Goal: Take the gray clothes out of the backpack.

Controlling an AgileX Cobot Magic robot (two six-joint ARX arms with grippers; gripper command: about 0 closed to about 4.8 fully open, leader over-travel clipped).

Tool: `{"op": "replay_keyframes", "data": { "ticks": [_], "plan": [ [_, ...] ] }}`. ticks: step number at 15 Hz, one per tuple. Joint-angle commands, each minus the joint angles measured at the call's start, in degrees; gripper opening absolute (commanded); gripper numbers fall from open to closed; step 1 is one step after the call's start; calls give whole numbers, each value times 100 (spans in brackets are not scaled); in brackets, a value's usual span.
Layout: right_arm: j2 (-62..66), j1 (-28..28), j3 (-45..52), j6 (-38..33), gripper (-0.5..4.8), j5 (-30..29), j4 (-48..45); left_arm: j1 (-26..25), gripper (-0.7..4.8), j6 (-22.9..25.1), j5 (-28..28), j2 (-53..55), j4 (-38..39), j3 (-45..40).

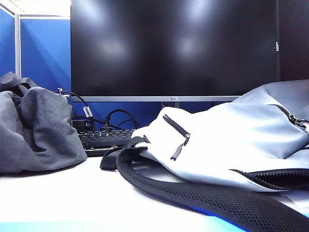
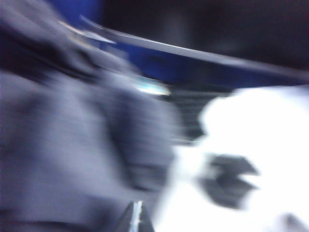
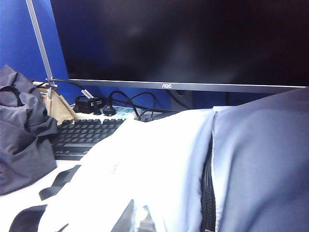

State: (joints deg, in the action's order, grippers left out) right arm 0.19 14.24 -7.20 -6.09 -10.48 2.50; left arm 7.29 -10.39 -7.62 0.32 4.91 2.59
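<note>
- Exterior view: the clothes (image 1: pixel 38 128) sit in a dark crumpled heap on the table (image 1: pixel 72 198) at the left, wholly outside the backpack (image 1: pixel 231 140) and well apart from it. The backpack lies on its side at the right, its main zip gaping near the lower right, a mesh strap (image 1: pixel 193 195) curling across the front. Behind them are a keyboard (image 1: pixel 104 140) and a big dark monitor (image 1: pixel 174 48). Neither arm shows here.
- Left wrist view: heavily smeared. The clothes (image 2: pixel 72 159) fill one side, the pale backpack (image 2: pixel 256 145) the other. Of the left gripper (image 2: pixel 136 220) only a dark tip pokes in at the frame's edge, jaws clenched together and holding nothing, pointing at the gap between the two.
- Right wrist view: the right gripper (image 3: pixel 131 220) is likewise a pinched tip at the frame's edge, empty, level in front of the backpack (image 3: pixel 159 164). The clothes (image 3: pixel 21 140) lie beyond the strap, beside the keyboard (image 3: pixel 84 135).
- Step: I judge the removal finished; what is left is parking the arms.
- Next move: it calls for no grasp, only clearing both claws away without snagging strap or zip.
- Room: bare table lies in front between clothes and bag; the keyboard and cables crowd the back, and the monitor closes it off.
</note>
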Motion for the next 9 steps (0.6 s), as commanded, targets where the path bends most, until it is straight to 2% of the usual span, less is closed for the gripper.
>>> {"op": "replay_keyframes", "data": {
  "ticks": [1, 5, 9],
  "plan": [
    [-7, 2, -9, -7, -1, -9, -61, -138, -5, 678, 953, -13, -223, -136],
    [-7, 2, -9, -7, -1, -9, -61, -503, -5, 1064, 374, -13, -282, -216],
    [-7, 2, -9, -7, -1, -9, -61, -501, -5, 1113, 393, -13, -260, -216]
  ]
}}
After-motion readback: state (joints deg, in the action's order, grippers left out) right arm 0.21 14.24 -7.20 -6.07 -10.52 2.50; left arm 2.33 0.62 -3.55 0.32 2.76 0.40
